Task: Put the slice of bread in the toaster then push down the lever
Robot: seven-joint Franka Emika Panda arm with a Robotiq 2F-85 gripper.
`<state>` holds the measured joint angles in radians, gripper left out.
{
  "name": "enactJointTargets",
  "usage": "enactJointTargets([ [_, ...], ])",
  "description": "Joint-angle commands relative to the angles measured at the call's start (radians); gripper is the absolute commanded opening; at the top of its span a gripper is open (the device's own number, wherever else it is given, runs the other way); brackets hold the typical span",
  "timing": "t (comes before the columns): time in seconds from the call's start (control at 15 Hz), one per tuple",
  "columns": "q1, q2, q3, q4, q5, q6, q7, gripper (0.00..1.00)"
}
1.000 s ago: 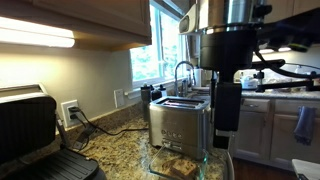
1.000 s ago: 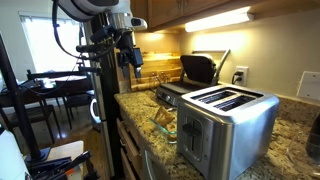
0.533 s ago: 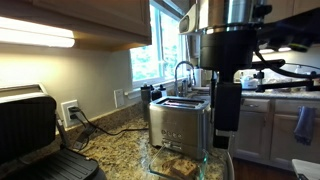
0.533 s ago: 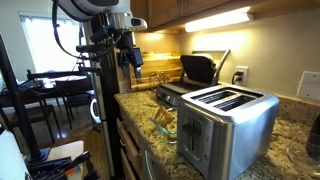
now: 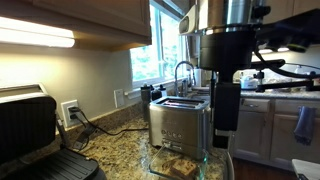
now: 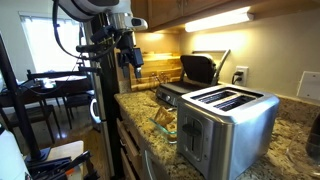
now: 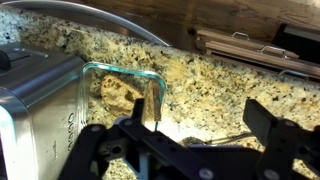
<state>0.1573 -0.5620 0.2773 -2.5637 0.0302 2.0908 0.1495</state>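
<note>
The pincer (image 7: 182,140) hangs in the air with its two dark fingers (image 7: 272,130) spread wide apart and nothing between them. In an exterior view it (image 6: 131,57) sits well above the speckled granite bench (image 7: 215,85), just to one side of the toaster (image 6: 230,115).

Seen from the wrist view, a clear glass dish (image 7: 122,68) stands on the bench below the pincer, just beside the toaster (image 7: 35,95) and close against its steel side. The slice of bread (image 7: 118,95) lies inside this dish, tan with a darker edge. In an exterior view the dish (image 5: 182,165) with the slice of bread (image 5: 180,158) stands in front of the toaster (image 5: 180,122), on the side that carries the row of small controls.

Farther from the toaster, a black-and-silver grill press (image 6: 197,70) stands on the same bench with its lid raised. A wooden board (image 7: 245,45) stands upright against the wall beyond the dish.
</note>
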Motion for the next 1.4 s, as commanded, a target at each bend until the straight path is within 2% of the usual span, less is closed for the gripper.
enactJointTargets([
  [0.0, 0.013, 0.020, -0.020, 0.010, 0.001, 0.010, 0.015, 1.00],
  [0.27, -0.002, 0.036, -0.002, 0.024, -0.013, -0.010, 0.077, 1.00],
  [0.33, 0.016, 0.043, -0.018, 0.027, -0.006, -0.024, 0.028, 1.00],
  [1.33, 0.014, 0.046, -0.016, 0.019, -0.011, -0.004, 0.036, 1.00],
])
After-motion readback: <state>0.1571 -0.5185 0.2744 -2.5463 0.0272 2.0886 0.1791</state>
